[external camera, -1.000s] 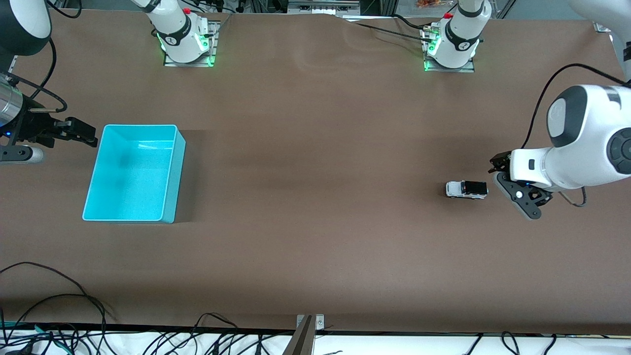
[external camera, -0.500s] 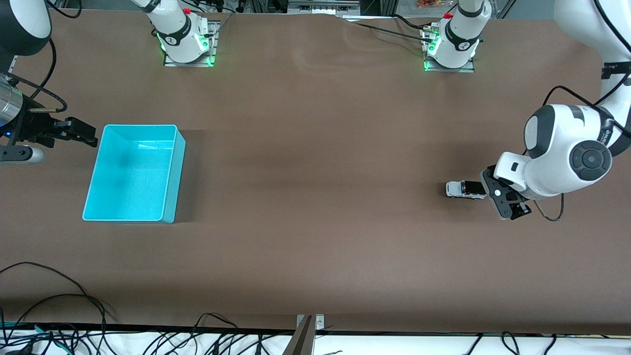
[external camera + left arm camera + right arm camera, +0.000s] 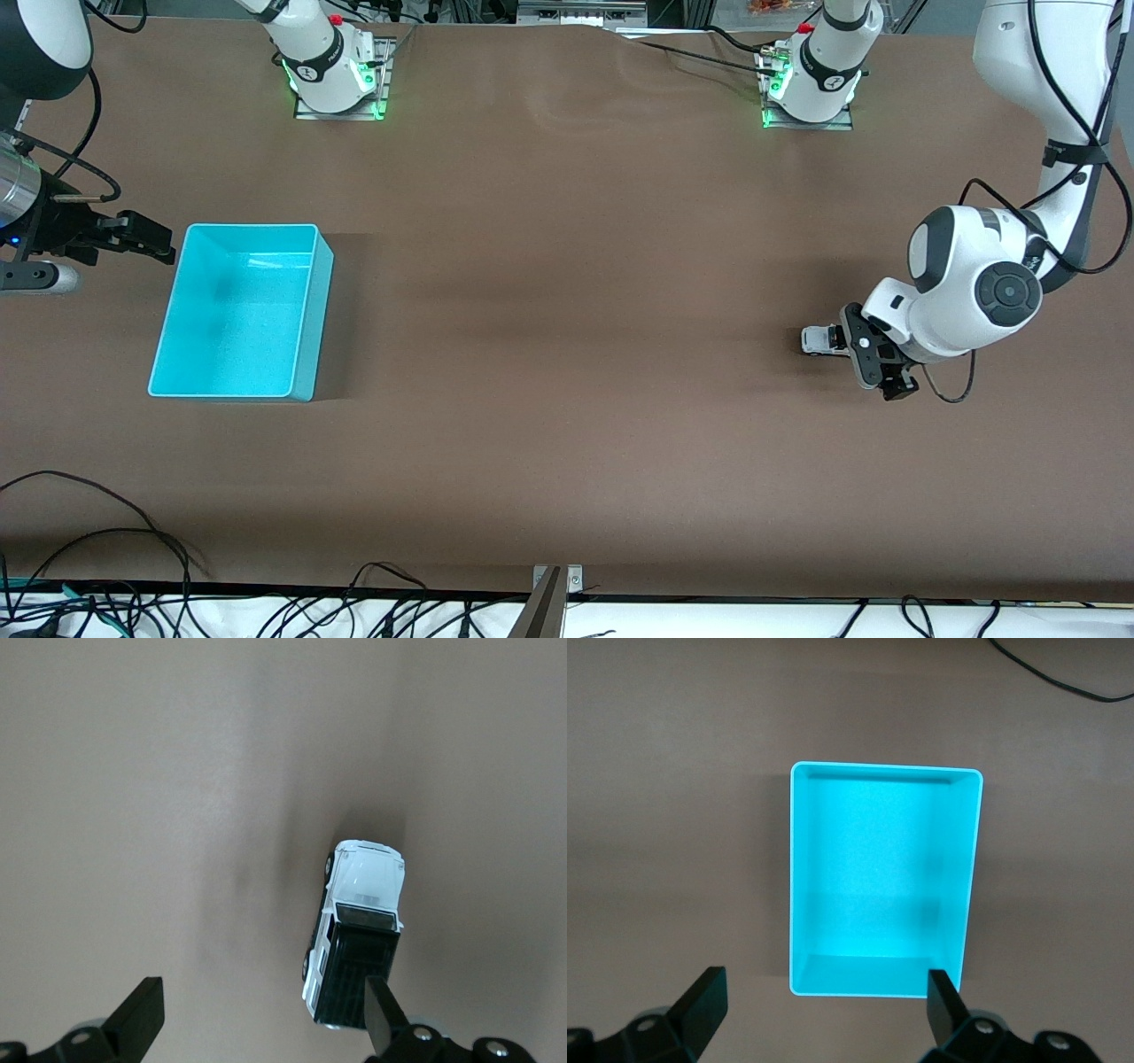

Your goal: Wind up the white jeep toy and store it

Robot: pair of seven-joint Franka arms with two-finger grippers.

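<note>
Left wrist view: left tool (image 3: 257,1019), fingers wide, hovers over the white jeep toy (image 3: 354,935) on the desk (image 3: 567,399), off-centre; next, centre and descend. Right tool (image 3: 819,1010) waits wide over the cyan bin (image 3: 884,788)

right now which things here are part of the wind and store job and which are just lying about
Part of the job:
- white jeep toy, on the table under the open left gripper
- cyan bin, empty, toward the right arm's end
- right gripper, open, waiting over the bin

Just lying about:
- black cables along the table edge nearest the front camera
</note>
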